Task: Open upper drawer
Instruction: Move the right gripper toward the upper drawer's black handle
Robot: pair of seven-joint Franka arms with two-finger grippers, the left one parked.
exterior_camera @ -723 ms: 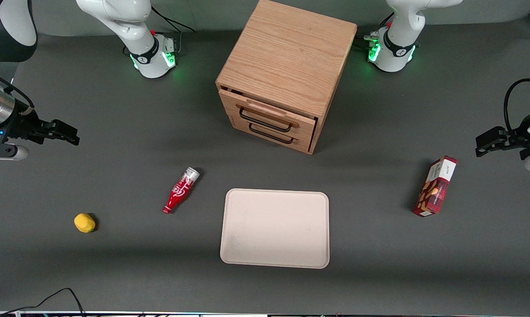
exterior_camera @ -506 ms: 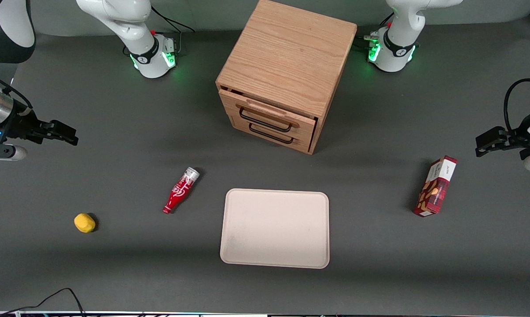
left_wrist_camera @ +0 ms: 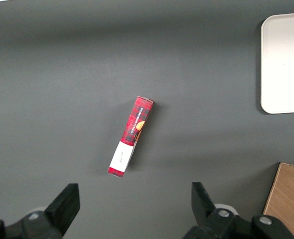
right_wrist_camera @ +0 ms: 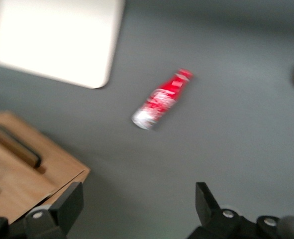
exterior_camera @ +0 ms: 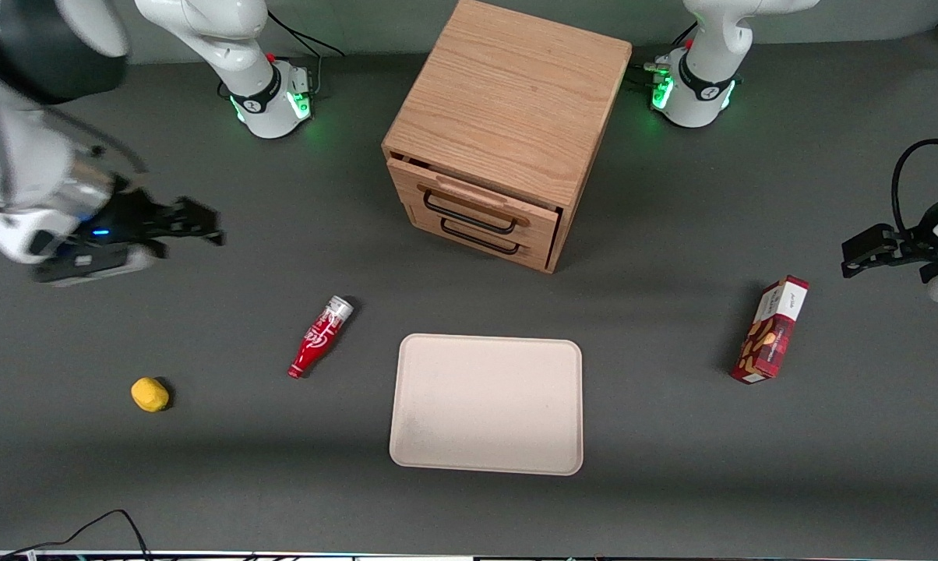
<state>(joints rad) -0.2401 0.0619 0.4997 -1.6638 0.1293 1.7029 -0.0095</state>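
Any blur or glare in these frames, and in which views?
Front view: the gripper and its arm are motion-smeared above the table toward the working arm's end; the upper drawer is sharp. Right wrist view: everything is smeared, the tray glaring white, the red bottle soft. Left wrist view: sharp, evenly lit.

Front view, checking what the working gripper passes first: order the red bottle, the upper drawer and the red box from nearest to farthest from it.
From the gripper, open at the working arm's end:
1. Red bottle, nearer the camera.
2. Upper drawer, mid-table.
3. Red box, at the parked arm's end.
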